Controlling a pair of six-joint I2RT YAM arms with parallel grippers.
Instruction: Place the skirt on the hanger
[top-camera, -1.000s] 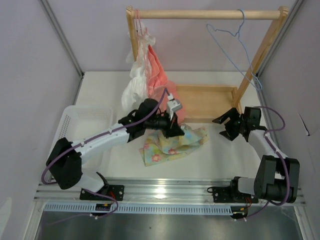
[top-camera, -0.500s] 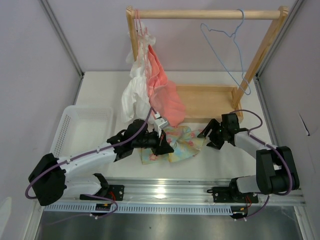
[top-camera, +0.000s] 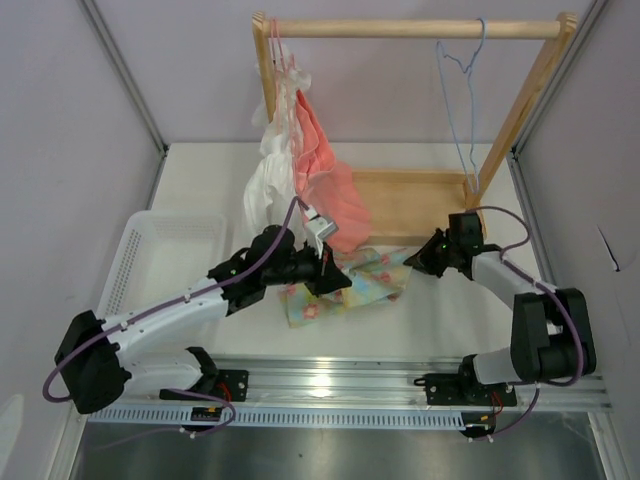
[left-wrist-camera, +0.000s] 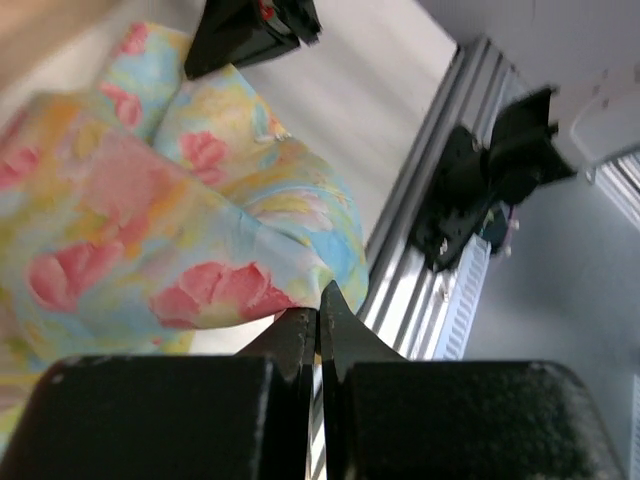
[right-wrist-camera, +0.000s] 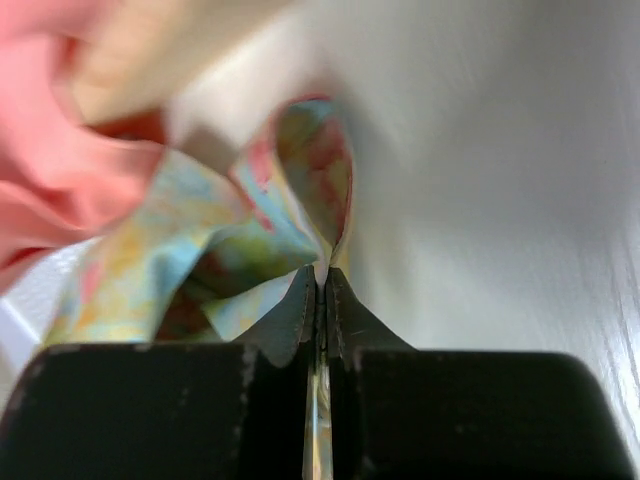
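Left tool (top-camera: 333, 279) (left-wrist-camera: 320, 303) was fully closed, tips pinched on a fold at the edge of the small pale yellow and light-blue flower-print cloth skirt (top-camera: 362, 286) (left-wrist-camera: 150, 215). Right tool (top-camera: 432, 256) (right-wrist-camera: 322, 276) was also fully closed, with a thin edge of the same skirt (right-wrist-camera: 215, 250) caught between its fingers. In the top view the two tools faced each other across the skirt, left tool near its middle, right tool at its right corner. The skirt was bunched and spread out, low over the white desk (top-camera: 450, 320); I couldn't tell how much of it lay on the surface. It sat just in front of the base of the light wooden clothes rack (top-camera: 410, 28). The thin light-blue wire hanger (top-camera: 461, 100) hung by its hook from the right end of the rack's top rail, well apart from the skirt and both tools, seen nearly edge-on. A plain salmon-pink garment (top-camera: 328, 180) and a plain white garment (top-camera: 265, 185) hung at the rail's left end, the salmon hem just behind the skirt. A white plastic mesh basket (top-camera: 165, 250) stood on the desk left of the left arm.
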